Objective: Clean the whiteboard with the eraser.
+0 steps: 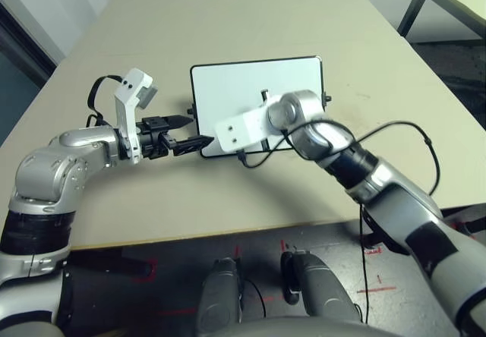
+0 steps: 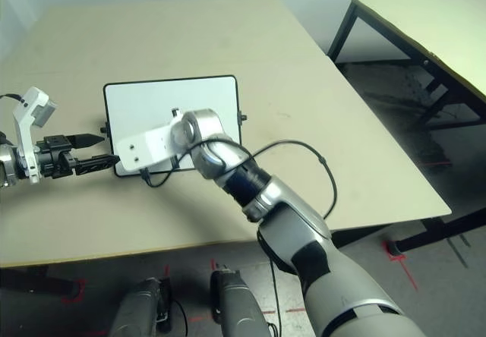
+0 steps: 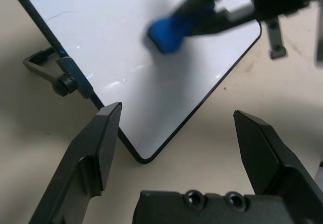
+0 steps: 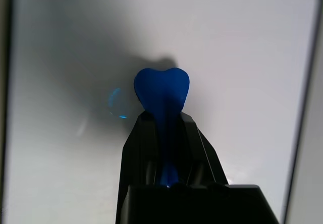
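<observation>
Right claw (image 4: 162, 133) clamped on the blue eraser (image 4: 161, 90), pressed against the whiteboard (image 1: 228, 86), eraser half hidden between fingers, left claw (image 3: 176, 148) spread wide at the board's near corner.

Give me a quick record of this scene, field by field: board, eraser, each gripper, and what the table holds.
whiteboard: propped at a tilt on the table, black frame, surface looks nearly clean; a faint thin line near one edge in the left wrist view
eraser: blue, pinched by the right gripper, over the board's surface
right gripper: shut on the eraser, over the board
left gripper: open, at the board's near left corner, holding nothing
contact: cannot tell if the eraser presses on the board
table: beige, holds the whiteboard
</observation>
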Robot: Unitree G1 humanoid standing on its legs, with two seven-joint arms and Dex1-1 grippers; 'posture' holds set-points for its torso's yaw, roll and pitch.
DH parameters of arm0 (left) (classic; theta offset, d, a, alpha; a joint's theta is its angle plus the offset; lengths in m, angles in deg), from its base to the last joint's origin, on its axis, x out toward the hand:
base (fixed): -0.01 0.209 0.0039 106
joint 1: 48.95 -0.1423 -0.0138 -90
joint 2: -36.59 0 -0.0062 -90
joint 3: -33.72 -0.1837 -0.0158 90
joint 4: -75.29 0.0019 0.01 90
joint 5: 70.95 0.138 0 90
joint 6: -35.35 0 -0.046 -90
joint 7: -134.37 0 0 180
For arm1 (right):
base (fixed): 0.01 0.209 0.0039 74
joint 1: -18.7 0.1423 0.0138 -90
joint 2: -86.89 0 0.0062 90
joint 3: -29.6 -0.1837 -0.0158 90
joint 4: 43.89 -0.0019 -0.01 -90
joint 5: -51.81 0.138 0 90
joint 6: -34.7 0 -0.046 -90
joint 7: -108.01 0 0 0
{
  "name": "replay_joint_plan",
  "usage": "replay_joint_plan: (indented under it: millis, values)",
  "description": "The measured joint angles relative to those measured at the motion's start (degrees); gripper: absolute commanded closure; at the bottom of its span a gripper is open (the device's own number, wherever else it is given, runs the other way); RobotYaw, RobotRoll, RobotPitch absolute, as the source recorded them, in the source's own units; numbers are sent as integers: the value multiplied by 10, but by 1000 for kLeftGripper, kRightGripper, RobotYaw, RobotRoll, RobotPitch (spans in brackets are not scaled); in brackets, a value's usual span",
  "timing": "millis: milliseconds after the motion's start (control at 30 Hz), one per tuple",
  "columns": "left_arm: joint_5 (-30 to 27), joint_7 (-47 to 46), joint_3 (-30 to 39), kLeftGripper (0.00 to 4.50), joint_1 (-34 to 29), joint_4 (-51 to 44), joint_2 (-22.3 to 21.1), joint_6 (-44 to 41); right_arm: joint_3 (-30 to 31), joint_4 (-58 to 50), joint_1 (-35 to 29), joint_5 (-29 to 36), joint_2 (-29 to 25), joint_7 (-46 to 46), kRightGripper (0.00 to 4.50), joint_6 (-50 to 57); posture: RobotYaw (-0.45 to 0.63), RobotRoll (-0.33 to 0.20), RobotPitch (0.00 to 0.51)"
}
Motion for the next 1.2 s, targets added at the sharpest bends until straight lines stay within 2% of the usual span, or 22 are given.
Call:
replay_joint_plan:
  millis: [100, 300, 367, 433, 500, 600, 667, 767, 833, 900, 1100, 1200]
  values:
    - [0, 0, 0, 0, 2, 0, 0, -1, -1, 9, 0, 2, 0, -5, 4090, -13, 33, 0, 133]
    - [-2, -3, 1, 0, 3, -3, -4, -12, 21, -164, -106, -1, -83, 111, 4090, 27, 30, 0, 128]
    - [-3, -6, 3, 0, 4, -4, -4, -12, 18, -195, -120, 1, -96, 130, 4090, 59, 31, 0, 121]
    - [-2, -16, 8, 0, 14, -2, 2, -6, -14, -204, -114, 16, -93, 131, 4090, 102, 31, 0, 114]
    - [2, -36, 27, 0, 39, 7, 24, 23, -63, -200, -78, 39, -76, 115, 4090, 151, 35, 0, 104]
    - [31, -106, 74, 0, 114, 59, 86, 144, -193, -151, 62, 94, -44, 18, 4090, 212, 33, 0, 93]
    - [51, -151, 104, 0, 147, 96, 107, 224, -264, -112, 129, 120, -58, -61, 4090, 214, 25, 0, 85]
    - [85, -213, 158, 0, 162, 165, 116, 329, -342, -30, 150, 142, -121, -166, 4090, 209, 17, 0, 84]
    - [105, -238, 179, 0, 159, 209, 117, 382, -372, 22, 125, 150, -159, -211, 4090, 219, 12, 0, 86]
    - [119, -254, 190, 0, 152, 261, 123, 430, -394, 61, 81, 160, -175, -252, 4091, 234, 8, 0, 87]
    - [140, -256, 188, 0, 106, 381, 139, 502, -429, 88, -34, 203, -179, -305, 4091, 296, -9, 0, 99]
    - [148, -252, 181, 0, 90, 409, 143, 525, -438, 73, -74, 223, -175, -321, 4091, 316, 0, 0, 105]
